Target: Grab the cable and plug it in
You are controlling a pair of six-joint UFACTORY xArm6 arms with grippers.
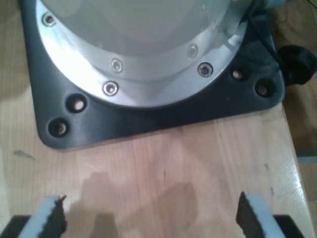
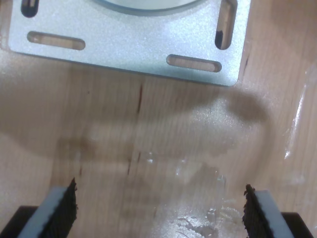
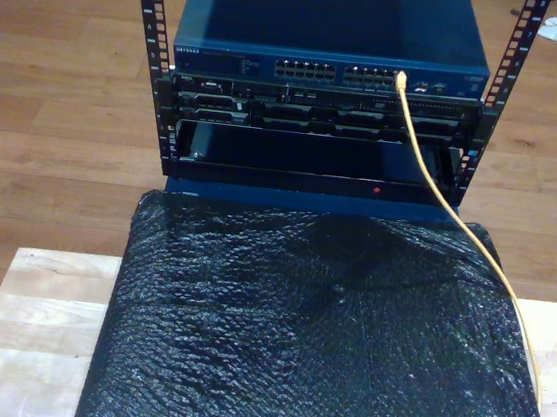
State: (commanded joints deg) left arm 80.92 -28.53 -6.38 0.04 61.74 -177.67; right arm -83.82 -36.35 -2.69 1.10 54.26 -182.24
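1. My first gripper [image 1: 148, 215]: jaws spread, empty, above bare wood.
2. My second gripper [image 2: 159, 208]: jaws spread, empty.
3. Cable [image 3: 441, 192]: one end in the switch [image 3: 329, 71]; trails toward the exterior view's right.
4. Advice: grasp just behind the plug.

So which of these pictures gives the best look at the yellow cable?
The exterior view: the yellow cable runs from a port on the blue network switch down across the black cover toward that view's right. The two wrist views look at wood and arm base plates instead.

Rack [image 3: 318, 123] stands at 12 o'clock behind the surface [image 3: 33, 332]; the cable [image 3: 433, 176] runs from its switch [image 3: 329, 71] toward 5 o'clock across the wrap [image 3: 313, 343]
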